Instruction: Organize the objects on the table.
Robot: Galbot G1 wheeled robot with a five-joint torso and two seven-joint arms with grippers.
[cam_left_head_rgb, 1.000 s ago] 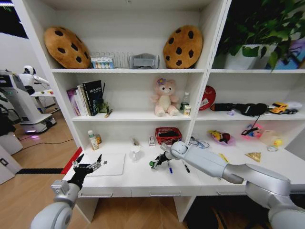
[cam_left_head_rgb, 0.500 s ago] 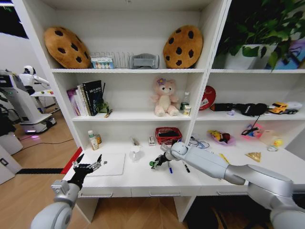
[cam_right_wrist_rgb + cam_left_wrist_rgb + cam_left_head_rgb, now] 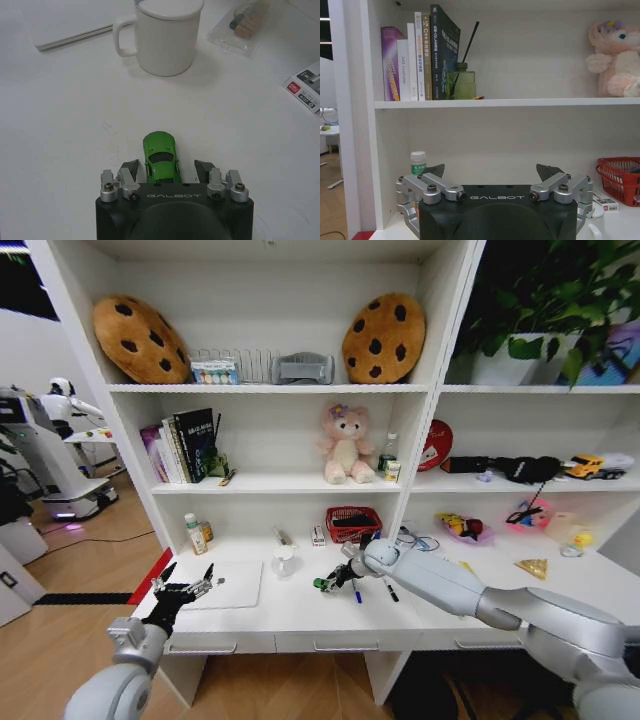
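- My left gripper (image 3: 183, 589) hangs near my body at the left front edge of the table (image 3: 300, 615), wrist bent upward, its 2 fingers spread wide with nothing between them.
- From the left wrist camera those fingers (image 3: 431, 172) stand well apart, facing the shelving, where a small white bottle with a green label (image 3: 418, 162) stands on the desk just behind them.
- The silver laptop (image 3: 225, 585) lies closed and flat on the desk just beyond that gripper.
- My right arm reaches across from the right, forearm stretched over the front of the desk, ending in my right gripper (image 3: 328, 583) held low over the middle of the tabletop.
- The green toy car (image 3: 161, 157) sits on the white surface between the right gripper's 2 fingers (image 3: 130, 168); they are partly open, 1 on each side of the car's rear half (I cannot tell if either pad touches it), and its nose pokes out past the tips.
- A blue pen (image 3: 355, 591) and a black pen (image 3: 389, 590) lie on the desk just beside my right wrist.
- Farther on, a white mug (image 3: 166, 36) stands upright with a lid on top, well past the car.
- A red basket (image 3: 352, 524) sits at the back of the desk against the shelving.
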